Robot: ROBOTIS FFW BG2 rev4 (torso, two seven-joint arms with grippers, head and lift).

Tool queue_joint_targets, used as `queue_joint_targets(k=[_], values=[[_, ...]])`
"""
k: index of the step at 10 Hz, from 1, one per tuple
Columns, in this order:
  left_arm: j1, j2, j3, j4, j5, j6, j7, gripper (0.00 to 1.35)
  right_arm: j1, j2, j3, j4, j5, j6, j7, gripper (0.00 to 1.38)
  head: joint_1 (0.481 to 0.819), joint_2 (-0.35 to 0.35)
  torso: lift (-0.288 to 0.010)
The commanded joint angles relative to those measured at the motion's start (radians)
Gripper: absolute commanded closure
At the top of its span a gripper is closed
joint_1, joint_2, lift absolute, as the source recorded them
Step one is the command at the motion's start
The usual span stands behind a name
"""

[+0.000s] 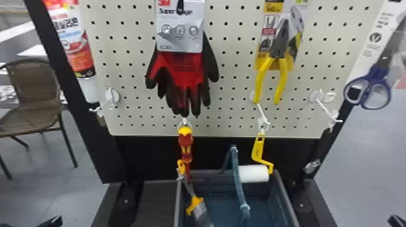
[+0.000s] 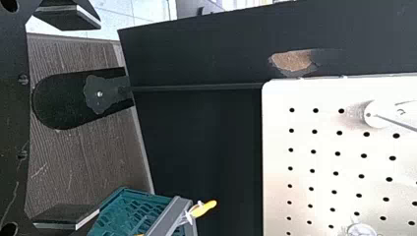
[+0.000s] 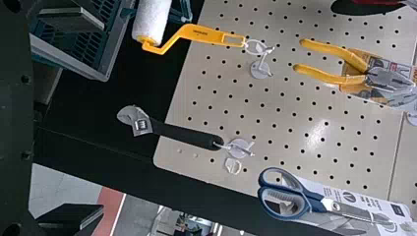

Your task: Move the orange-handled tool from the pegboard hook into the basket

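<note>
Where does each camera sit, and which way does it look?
Head view: on the head, forward and down at pegboard and basket; a black arm part bottom left.
Left wrist view: left wrist, toward the board's lower left; left gripper, open.
Right wrist view: right wrist, toward its right side; right gripper, open.
Head and right wrist share the pliers.

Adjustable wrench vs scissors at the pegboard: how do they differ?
Handle: the adjustable wrench has a single straight black one; the scissors have two blue loops.
Pose: the wrench hangs handle-up, head down; the scissors hang loops down, blades up.
Packaging: the wrench is bare, while the scissors are on a printed card.
Shared: metal working ends.
</note>
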Motion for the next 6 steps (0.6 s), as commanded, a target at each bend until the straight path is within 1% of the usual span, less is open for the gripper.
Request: queue_joint_targets(k=[1,6], values=[[0.000,-0.007,0.000,0.000,0.000,0.000,0.000,0.00,0.000,0.013,0.000,0.000,0.000,0.000,0.000,0.00,0.549,0.000,-0.100],[0.000,-0.007,0.000,0.000,0.000,0.000,0.000,0.00,0.000,0.013,0.000,0.000,0.000,0.000,0.000,0.00,0.549,0.000,-0.100]])
